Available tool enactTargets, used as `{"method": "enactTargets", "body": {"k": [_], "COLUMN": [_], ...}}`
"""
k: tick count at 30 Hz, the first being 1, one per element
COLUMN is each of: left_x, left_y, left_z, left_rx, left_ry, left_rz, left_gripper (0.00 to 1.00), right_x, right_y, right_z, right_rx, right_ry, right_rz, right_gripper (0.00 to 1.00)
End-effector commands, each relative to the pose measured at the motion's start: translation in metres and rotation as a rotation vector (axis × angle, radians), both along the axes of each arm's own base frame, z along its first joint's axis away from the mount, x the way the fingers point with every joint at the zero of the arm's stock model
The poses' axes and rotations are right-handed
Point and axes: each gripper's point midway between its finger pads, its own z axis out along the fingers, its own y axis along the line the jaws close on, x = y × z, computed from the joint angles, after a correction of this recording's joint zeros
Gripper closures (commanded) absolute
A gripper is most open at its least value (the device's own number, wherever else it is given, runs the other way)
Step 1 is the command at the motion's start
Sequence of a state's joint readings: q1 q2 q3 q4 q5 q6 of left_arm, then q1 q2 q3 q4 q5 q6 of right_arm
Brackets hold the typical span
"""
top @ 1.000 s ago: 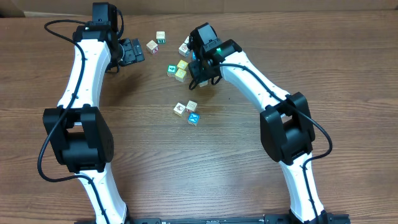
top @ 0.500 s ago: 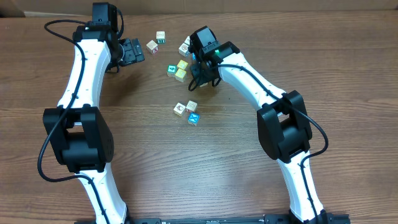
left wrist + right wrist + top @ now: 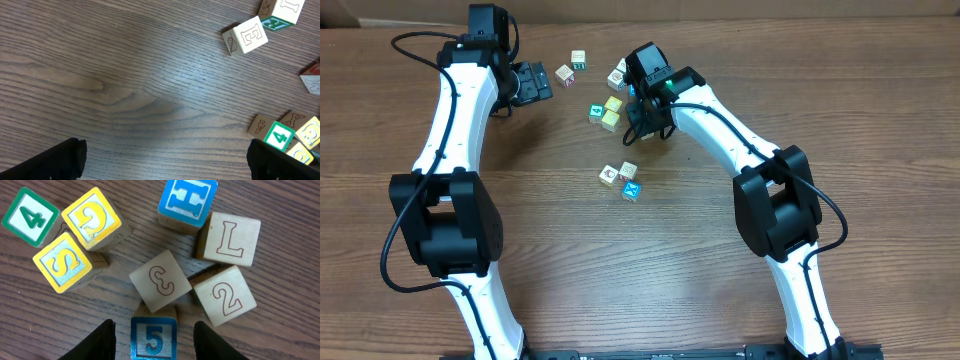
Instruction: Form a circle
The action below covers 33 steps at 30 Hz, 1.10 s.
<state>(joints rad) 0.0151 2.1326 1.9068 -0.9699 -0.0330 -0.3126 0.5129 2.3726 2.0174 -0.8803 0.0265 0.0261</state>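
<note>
The circle (image 3: 628, 171) is a loose group of three small cubes at mid-table, two pale and one cyan, with no ring shape. My right gripper (image 3: 643, 124) hovers over the scattered cubes farther back. In the right wrist view, that gripper (image 3: 153, 341) is open and straddles a blue "5" cube (image 3: 153, 336), with a gap on each side. My left gripper (image 3: 531, 83) is wide open over bare wood at the back left, and the left wrist view shows nothing between its fingers (image 3: 55, 161).
Around the "5" cube lie pale "3" (image 3: 160, 280), "2" (image 3: 225, 295) and "L" (image 3: 229, 237) cubes, a blue "H" cube (image 3: 187, 202), yellow "G" (image 3: 95, 217) and "S" (image 3: 62, 262) cubes, and a green "4" cube (image 3: 30, 216). Two more cubes (image 3: 564, 73) sit near the left gripper.
The right arm has dipped slightly over the scattered cubes. The left arm and all the cubes have stayed where they were.
</note>
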Motion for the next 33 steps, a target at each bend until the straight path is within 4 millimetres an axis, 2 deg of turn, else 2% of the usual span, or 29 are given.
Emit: {"method": "enactTargets", "body": {"k": [1, 9, 28, 33], "left_x": [0.0046, 0.0046, 0.0046, 0.0046], "left_y": [-0.0004, -0.0004, -0.0004, -0.0004], "left_z": [0.0052, 0.0052, 0.0052, 0.0052], "left_rx": [-0.010, -0.010, -0.010, -0.010], "left_ry": [-0.018, -0.018, -0.018, -0.018], "left_rz": [0.007, 0.007, 0.007, 0.007], "left_gripper": [0.00, 0.00, 0.00, 0.00], "right_x": [-0.0021, -0.0041, -0.0040, -0.0055], "right_y": [0.0009, 0.0017, 0.0035, 0.0025], "right_z": [-0.0066, -0.0071, -0.0067, -0.0148], "right_rx": [-0.007, -0.010, -0.008, -0.017], "right_ry": [0.011, 0.016, 0.012, 0.027], "right_rz": [-0.007, -0.004, -0.002, -0.002], "right_gripper": [0.53, 0.56, 0.53, 0.53]}}
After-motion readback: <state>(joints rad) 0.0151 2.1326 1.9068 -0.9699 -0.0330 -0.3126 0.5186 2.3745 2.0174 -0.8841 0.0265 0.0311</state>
